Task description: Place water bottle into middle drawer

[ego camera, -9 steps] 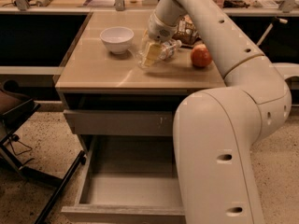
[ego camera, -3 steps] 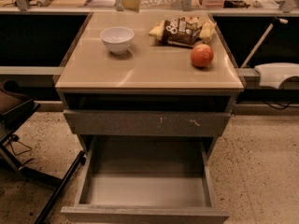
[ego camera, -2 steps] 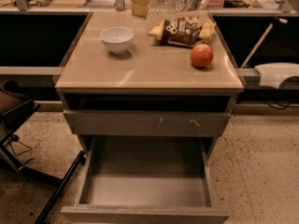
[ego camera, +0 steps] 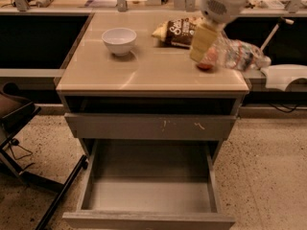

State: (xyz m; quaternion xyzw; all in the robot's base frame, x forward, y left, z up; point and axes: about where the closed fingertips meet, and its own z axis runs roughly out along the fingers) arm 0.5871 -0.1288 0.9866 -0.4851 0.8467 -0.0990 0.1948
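1. The gripper [ego camera: 207, 48], upper right of the frame, is clamped on the water bottle [ego camera: 237, 54]. The bottle hangs sideways above the right edge of the tabletop [ego camera: 144, 73].
2. Handling, as judged: light, thin-walled and slick, likely to buckle under a hard squeeze. The firmest hold is across the body near the label band.
3. The middle drawer [ego camera: 148, 198] stands open at bottom centre.
4. Count: one water bottle, one bowl [ego camera: 119, 40], one snack bag [ego camera: 176, 32], one red fruit [ego camera: 205, 66] partly hidden, and one scratched drawer front [ego camera: 148, 126], closed.
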